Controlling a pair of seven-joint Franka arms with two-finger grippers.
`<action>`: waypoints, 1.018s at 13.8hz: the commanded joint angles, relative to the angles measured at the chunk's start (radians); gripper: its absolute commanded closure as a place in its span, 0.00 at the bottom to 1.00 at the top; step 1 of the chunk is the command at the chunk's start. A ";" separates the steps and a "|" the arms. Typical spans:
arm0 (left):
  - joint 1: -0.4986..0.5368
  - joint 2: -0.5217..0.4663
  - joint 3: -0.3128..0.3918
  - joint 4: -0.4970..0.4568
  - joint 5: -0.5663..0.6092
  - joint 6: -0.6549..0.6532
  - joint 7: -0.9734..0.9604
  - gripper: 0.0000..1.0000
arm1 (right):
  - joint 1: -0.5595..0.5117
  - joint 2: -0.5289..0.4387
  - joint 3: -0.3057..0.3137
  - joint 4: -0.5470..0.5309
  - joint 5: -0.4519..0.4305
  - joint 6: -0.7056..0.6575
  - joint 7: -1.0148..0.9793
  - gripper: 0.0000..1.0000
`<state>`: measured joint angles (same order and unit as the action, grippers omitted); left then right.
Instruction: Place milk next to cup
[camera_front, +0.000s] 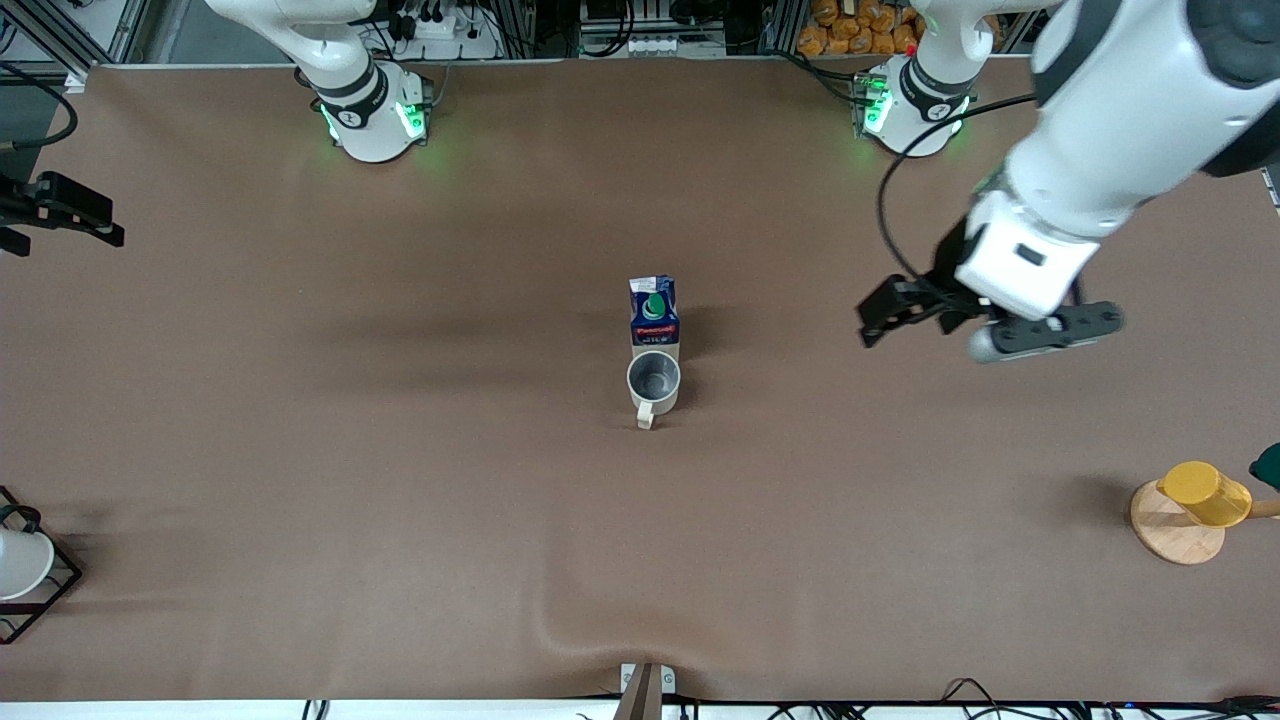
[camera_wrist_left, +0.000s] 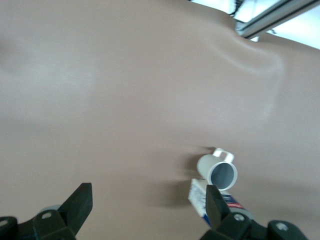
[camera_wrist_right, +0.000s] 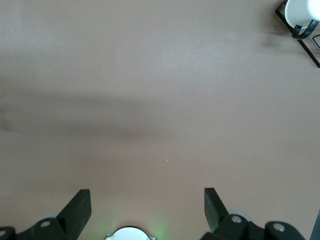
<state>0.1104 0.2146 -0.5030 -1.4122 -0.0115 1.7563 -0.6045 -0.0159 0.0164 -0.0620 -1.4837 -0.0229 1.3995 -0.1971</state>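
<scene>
The milk (camera_front: 654, 312), a dark-blue carton with a green cap, stands upright at the table's middle. The cream-white cup (camera_front: 654, 385) stands right beside it, nearer the front camera, handle toward that camera. My left gripper (camera_front: 872, 312) hangs open and empty in the air toward the left arm's end of the table, well apart from both. The left wrist view shows the left gripper (camera_wrist_left: 146, 192) with the milk (camera_wrist_left: 200, 197) partly hidden by one finger, and the cup (camera_wrist_left: 220, 170). My right gripper (camera_wrist_right: 146, 195) is open and empty over bare cloth by its own base (camera_wrist_right: 129, 234).
A yellow cup (camera_front: 1205, 492) rests on a round wooden stand (camera_front: 1172, 530) at the left arm's end. A black wire rack (camera_front: 45, 590) with a white cup (camera_wrist_right: 302, 12) sits at the right arm's end. The brown cloth has a fold (camera_front: 590, 640) near the front edge.
</scene>
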 joint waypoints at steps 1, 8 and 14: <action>0.076 -0.084 -0.006 -0.028 0.015 -0.043 0.116 0.00 | -0.001 -0.004 0.002 0.013 0.033 -0.008 0.004 0.00; 0.189 -0.130 -0.009 -0.028 0.013 -0.124 0.261 0.00 | -0.009 -0.003 -0.004 0.013 0.061 -0.005 0.004 0.00; -0.061 -0.236 0.288 -0.129 0.013 -0.161 0.314 0.00 | -0.009 -0.003 -0.004 0.013 0.060 0.007 0.004 0.00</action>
<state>0.1185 0.0530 -0.2986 -1.4529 -0.0113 1.5944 -0.3259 -0.0169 0.0164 -0.0665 -1.4781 0.0197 1.4062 -0.1966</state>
